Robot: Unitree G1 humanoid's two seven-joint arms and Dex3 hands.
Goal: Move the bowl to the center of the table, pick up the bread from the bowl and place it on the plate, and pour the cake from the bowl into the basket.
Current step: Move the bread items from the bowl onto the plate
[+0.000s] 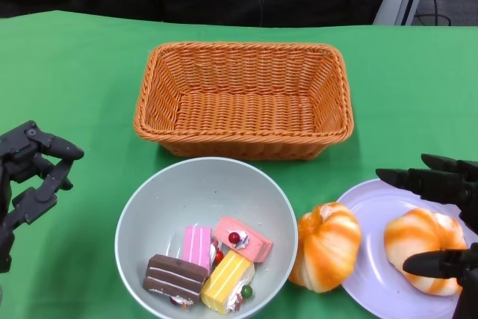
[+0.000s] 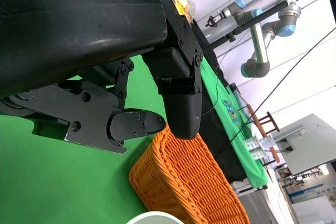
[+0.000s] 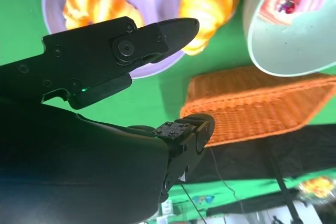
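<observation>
Starting at the left edge of the head view, the left hand (image 1: 33,177) is seen above the green table (image 1: 75,72), its fingers loosely curled and close together, with nothing held between them. In a wrist view the same fingers (image 2: 134,127) are shown close together over the cloth, with a corner of the basket (image 2: 184,177) beyond them. Just to the right, the grey bowl (image 1: 205,192) is set near the front middle of the table. Four cake pieces are held in it: a chocolate slice (image 1: 173,276), a pink slice (image 1: 197,245), a yellow slice (image 1: 227,280) and a salmon-pink slice (image 1: 245,237). Behind the bowl, close to its far rim, the empty orange wicker basket is placed. Right of the bowl, one orange-and-white bread (image 1: 327,246) is stood on the cloth, wedged between the bowl and the lilac plate (image 1: 366,207) and touching both. A second bread (image 1: 422,248) is laid on the plate. At the far right, the right hand (image 1: 441,222) is held over the plate, fingers spread on either side of that bread and gripping nothing; whether a fingertip touches it cannot be told.
</observation>
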